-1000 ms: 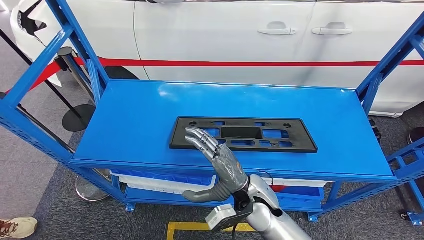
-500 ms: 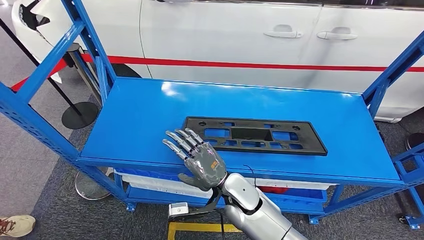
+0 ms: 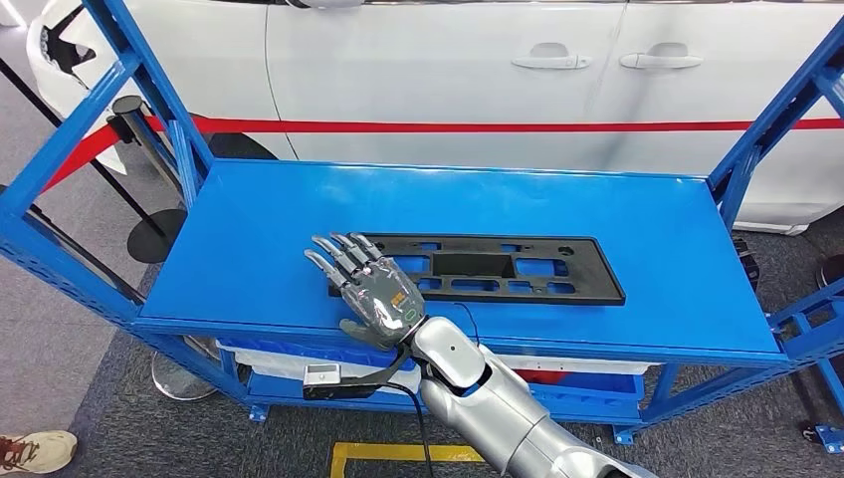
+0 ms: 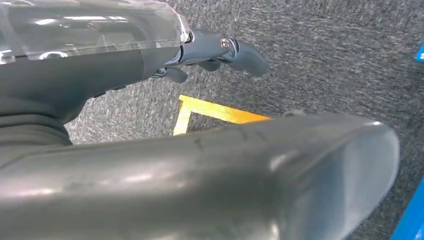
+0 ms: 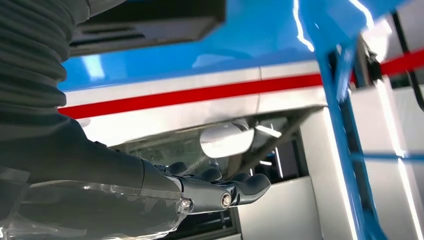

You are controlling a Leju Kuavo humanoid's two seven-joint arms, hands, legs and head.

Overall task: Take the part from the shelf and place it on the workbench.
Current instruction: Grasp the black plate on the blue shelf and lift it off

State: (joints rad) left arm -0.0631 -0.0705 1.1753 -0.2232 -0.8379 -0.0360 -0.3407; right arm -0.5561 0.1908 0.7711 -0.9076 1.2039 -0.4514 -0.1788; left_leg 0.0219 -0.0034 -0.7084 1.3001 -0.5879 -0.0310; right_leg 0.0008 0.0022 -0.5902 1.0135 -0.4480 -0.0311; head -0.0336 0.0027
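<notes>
Black flat plastic part point(image 3: 478, 268), a long rectangular frame with cut-out windows, lies flat on the top deck of the blue steel shelf point(image 3: 249, 239), near its front edge. My right hand point(image 3: 363, 290) hovers at the part's left end with its fingers point(image 3: 333, 254) spread and holding nothing, palm down, so I judge I am in the reach, before any grasp. Next I need to bring the fingers over the left edge and get under or around the thin rim. The left hand point(image 4: 220, 50) hangs over grey carpet; its fingers look open, though I cannot tell for sure. Against a second ago, the right hand has swung leftward off the part's inner area and rotated from edge-up to palm-down.
</notes>
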